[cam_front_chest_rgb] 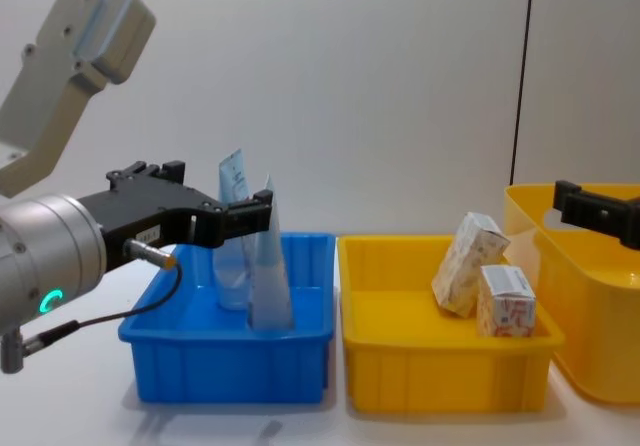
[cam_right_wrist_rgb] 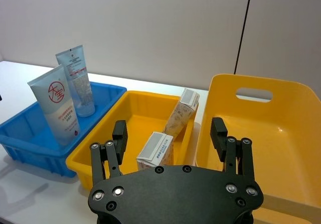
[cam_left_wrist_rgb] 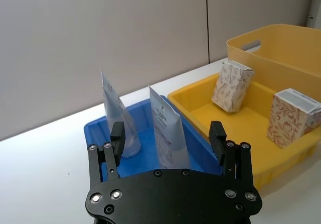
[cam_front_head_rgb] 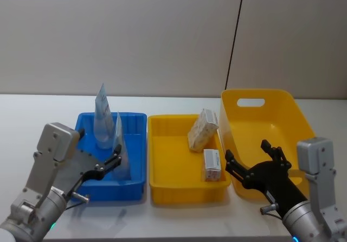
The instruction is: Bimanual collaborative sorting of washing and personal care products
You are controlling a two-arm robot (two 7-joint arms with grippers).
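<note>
Tubes (cam_front_head_rgb: 101,120) in blue bin (cam_front_head_rgb: 116,191) — left tool (cam_left_wrist_rgb: 167,132) beside, right tool (cam_right_wrist_rgb: 169,128) apart

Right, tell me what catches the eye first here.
A pale blue tube and a red-logo tube stand upright in the blue bin. A leaning carton and an upright carton sit in the yellow tray beside it. The left gripper hovers by the tubes, the right gripper over the deep yellow bin, fingers open.
</note>
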